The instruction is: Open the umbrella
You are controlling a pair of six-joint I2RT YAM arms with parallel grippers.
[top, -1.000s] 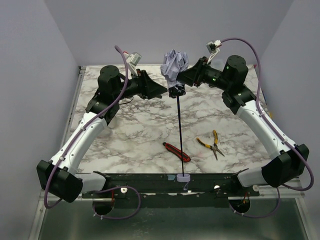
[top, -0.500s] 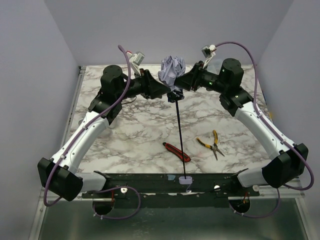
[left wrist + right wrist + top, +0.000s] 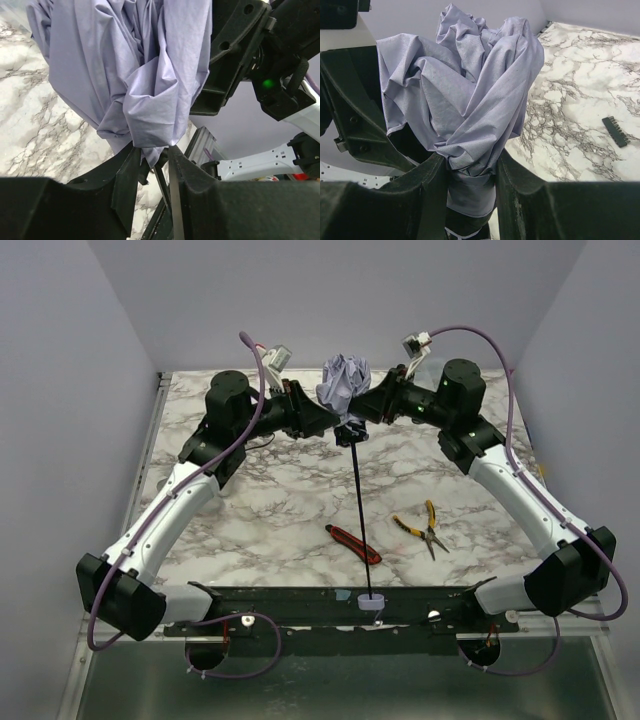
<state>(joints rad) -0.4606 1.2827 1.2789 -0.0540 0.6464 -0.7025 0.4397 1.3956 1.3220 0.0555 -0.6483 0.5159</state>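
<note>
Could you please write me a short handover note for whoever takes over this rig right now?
Left gripper: closing on a lower fold of the umbrella fabric.
Right gripper: clamped around the bunched canopy from the opposite side.
Umbrella: the canopy is at the far middle of the table. The thin black shaft runs toward the near edge, where the handle sits.
Done: shaft extended, both grippers at the fabric.
Left: the canopy is crumpled, not spread, so the umbrella is not yet open.
</note>
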